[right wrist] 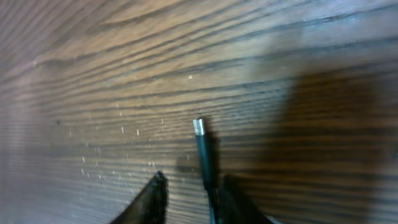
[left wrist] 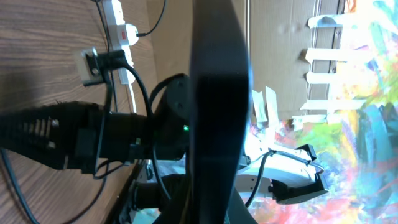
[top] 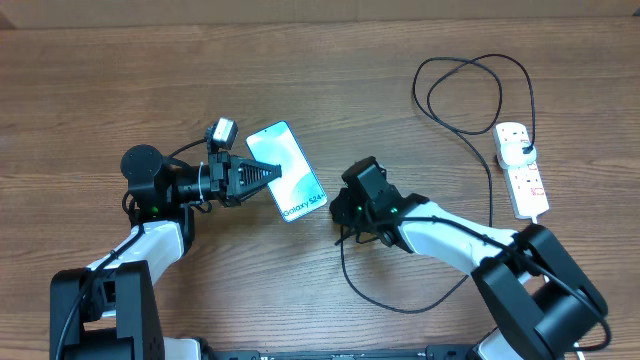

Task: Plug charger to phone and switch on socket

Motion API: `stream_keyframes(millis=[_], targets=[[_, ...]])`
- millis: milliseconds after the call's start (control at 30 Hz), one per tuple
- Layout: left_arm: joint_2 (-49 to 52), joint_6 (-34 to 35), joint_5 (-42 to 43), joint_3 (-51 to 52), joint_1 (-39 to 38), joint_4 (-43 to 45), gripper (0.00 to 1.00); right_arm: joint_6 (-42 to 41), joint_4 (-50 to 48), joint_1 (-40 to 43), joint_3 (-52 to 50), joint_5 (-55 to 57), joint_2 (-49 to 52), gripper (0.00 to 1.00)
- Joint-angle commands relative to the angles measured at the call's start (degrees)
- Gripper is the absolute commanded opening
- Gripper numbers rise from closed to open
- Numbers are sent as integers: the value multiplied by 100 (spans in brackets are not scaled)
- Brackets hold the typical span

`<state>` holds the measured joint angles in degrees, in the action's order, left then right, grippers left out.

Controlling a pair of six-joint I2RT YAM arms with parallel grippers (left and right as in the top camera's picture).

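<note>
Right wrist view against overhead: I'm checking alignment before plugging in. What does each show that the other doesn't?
Only the right wrist view shows the connector tip close up. Only overhead shows the phone in the left gripper, and the socket. Both show the right gripper closing on the charger, and the wooden table.

Overhead faces straight down; wrist views close, skimming table (right wrist: 186, 50); left shares socket (left wrist: 118, 18).
</note>
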<state>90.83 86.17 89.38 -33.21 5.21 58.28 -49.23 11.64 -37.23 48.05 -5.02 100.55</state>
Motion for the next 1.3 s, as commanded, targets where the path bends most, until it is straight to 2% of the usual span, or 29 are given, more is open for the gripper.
stream_keyframes(millis=[0, 33, 100, 233, 300, 467, 600, 800, 900, 1033, 1267], targets=[[-9, 332, 17, -146, 2, 103, 4, -501, 437, -129, -20, -70, 540, 20], [-9, 391, 26, -146, 2, 131, 4, -562, 501, -129, -4, -42, 540, 12], [-9, 435, 50, -146, 2, 232, 4, -820, 654, -127, 2, 31, 540, 4], [-9, 431, 109, -146, 2, 343, 4, -944, 706, -94, 9, 15, 538, 4], [-9, 431, 107, -146, 2, 417, 4, -719, 693, -68, 61, -105, 527, 4], [-9, 498, 107, -146, 4, 439, 4, 188, 1222, 269, 262, -846, 120, 4], [-9, 518, 107, -146, 4, 778, 4, 1257, 1762, 756, 260, -1829, -693, 4], [-9, 813, 109, -149, 4, 1298, 4, 3615, 2739, 1460, 256, -4474, -2190, 4], [-9, 815, 109, -149, 2, 1488, 4, 4483, 3333, 1523, 254, -5698, -2568, 4], [-9, 815, 107, -149, -2, 1598, 4, 5149, 3534, 1370, 254, -6859, -2616, 4], [-9, 813, 107, -149, -2, 1628, 4, 5040, 3119, 1318, 254, -6924, -2590, 4]])
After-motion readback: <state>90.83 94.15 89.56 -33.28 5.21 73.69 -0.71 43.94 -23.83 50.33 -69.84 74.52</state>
